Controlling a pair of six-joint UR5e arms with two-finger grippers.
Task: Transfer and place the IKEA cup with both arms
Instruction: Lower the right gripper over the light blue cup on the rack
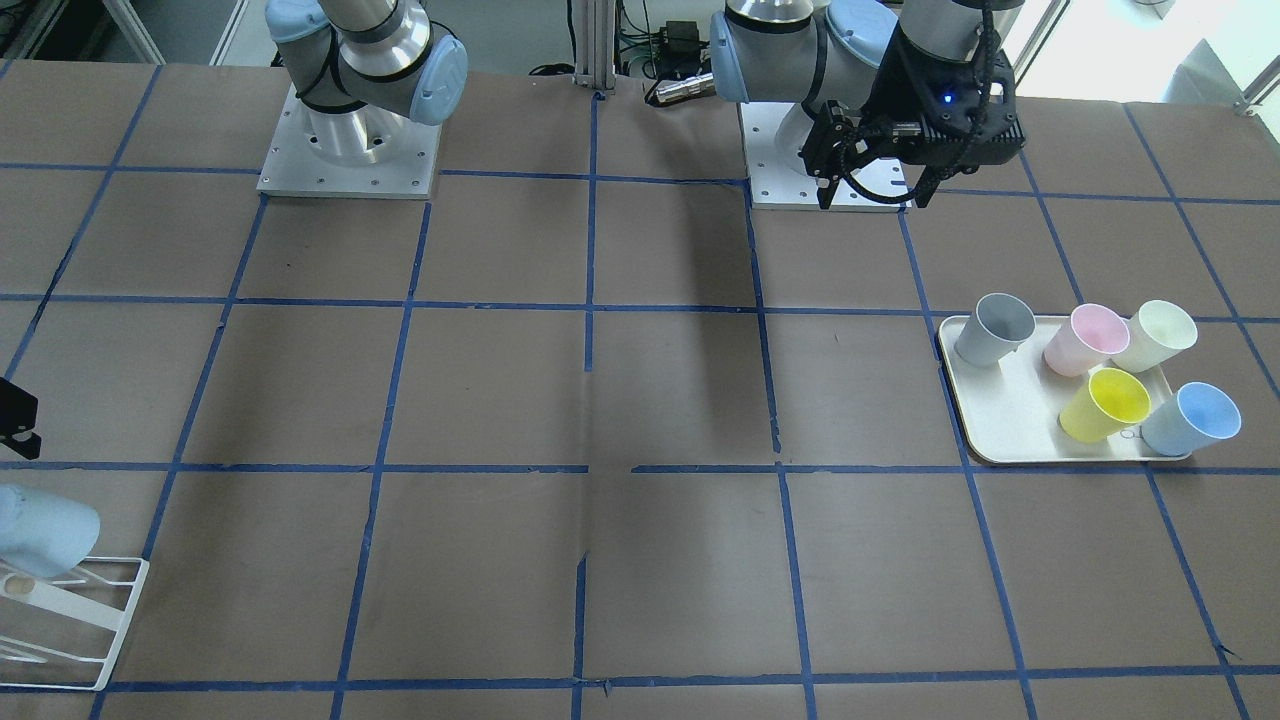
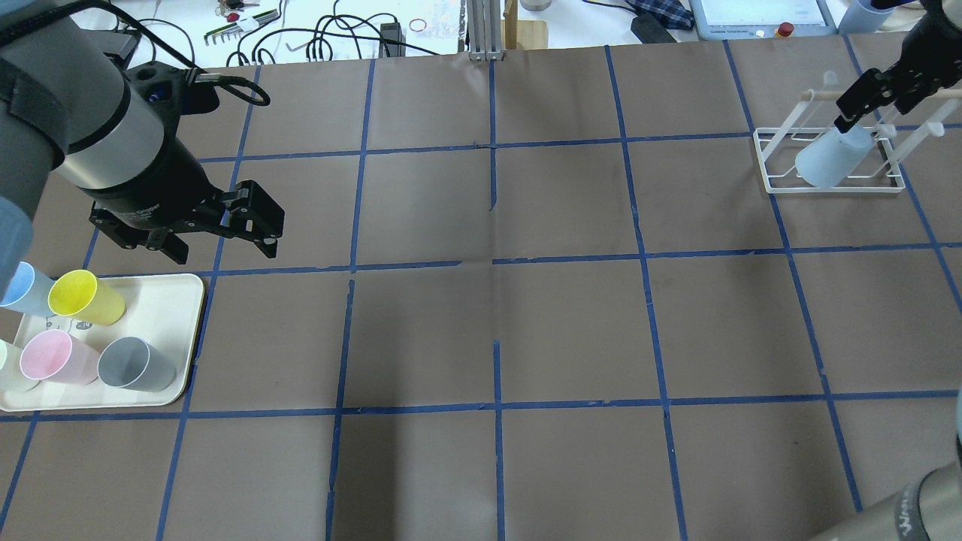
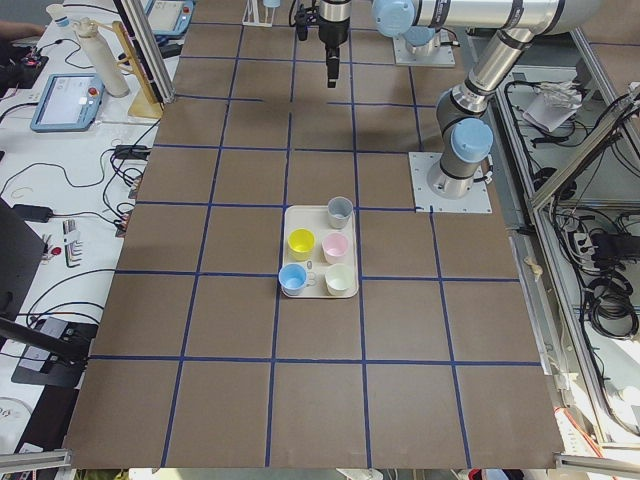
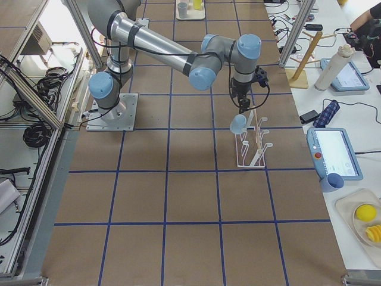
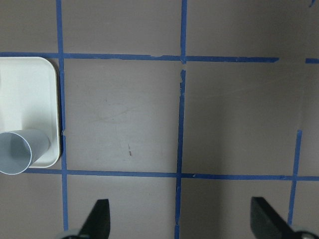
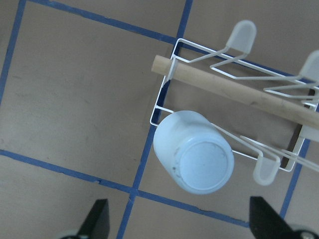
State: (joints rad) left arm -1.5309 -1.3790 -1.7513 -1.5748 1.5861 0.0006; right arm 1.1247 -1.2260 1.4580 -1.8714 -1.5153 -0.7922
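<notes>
The pale-blue IKEA cup point(image 6: 194, 152) hangs upside down, tilted, on a prong of the white wire rack point(image 6: 164, 107) at the far right of the table; it also shows in the overhead view point(image 2: 825, 161). My right gripper point(image 6: 179, 215) point(image 2: 864, 101) is open and empty, above the cup and apart from it; overhead it is over the rack. My left gripper point(image 2: 224, 252) is open and empty, hovering just beyond the tray's point(image 2: 161, 300) far edge. A second blue cup point(image 2: 19, 285) stands on that tray.
The tray also holds a yellow cup point(image 2: 86, 297), a pink cup point(image 2: 56, 357), a grey cup point(image 2: 135, 364) and a whitish cup point(image 1: 1155, 335). A wooden rod point(image 6: 234, 92) tops the rack. Blue tape lines grid the brown table. Cables and tools lie past the far edge.
</notes>
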